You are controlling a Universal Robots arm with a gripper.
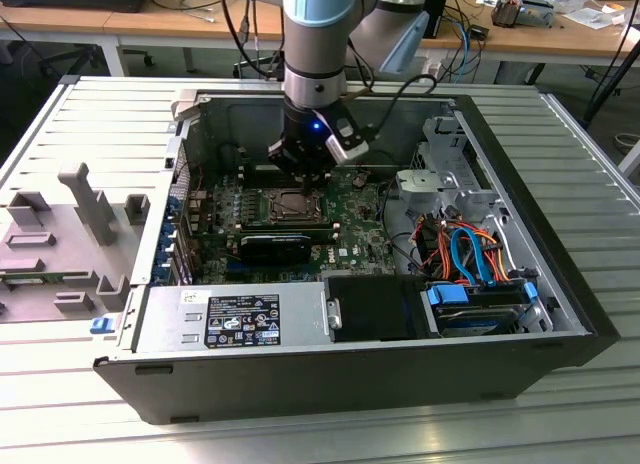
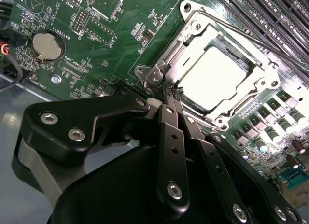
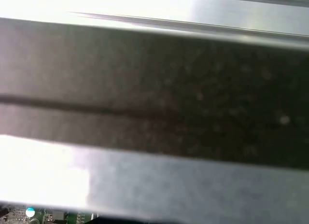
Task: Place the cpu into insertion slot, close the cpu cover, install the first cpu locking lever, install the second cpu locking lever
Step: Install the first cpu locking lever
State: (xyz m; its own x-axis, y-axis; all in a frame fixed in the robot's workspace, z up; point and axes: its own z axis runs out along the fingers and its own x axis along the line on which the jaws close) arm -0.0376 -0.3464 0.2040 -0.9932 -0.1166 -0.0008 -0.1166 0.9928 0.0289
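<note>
The cpu (image 2: 217,77) lies flat in the insertion slot (image 2: 231,44), its silver top showing. Around it, the cpu cover (image 2: 186,48) is folded down as a silvery frame. A thin locking lever (image 2: 260,38) runs along the socket's far side beside the memory slots. In the second wrist view my gripper (image 2: 173,92) is shut, with its black fingertips pressed together at the socket's near edge, close to a small hooked wire end (image 2: 145,85). The exterior view has the gripper (image 1: 303,170) low inside the case, just behind the insertion slot (image 1: 290,206).
The green motherboard (image 1: 350,224) lies in an open computer case (image 1: 560,314). At the exterior view's right are a drive cage (image 1: 455,169) and orange and blue cables (image 1: 470,254), with a power supply (image 1: 235,319) in front. A coin battery (image 2: 47,44) sits on the board. The first wrist view has a dark case wall (image 3: 154,93).
</note>
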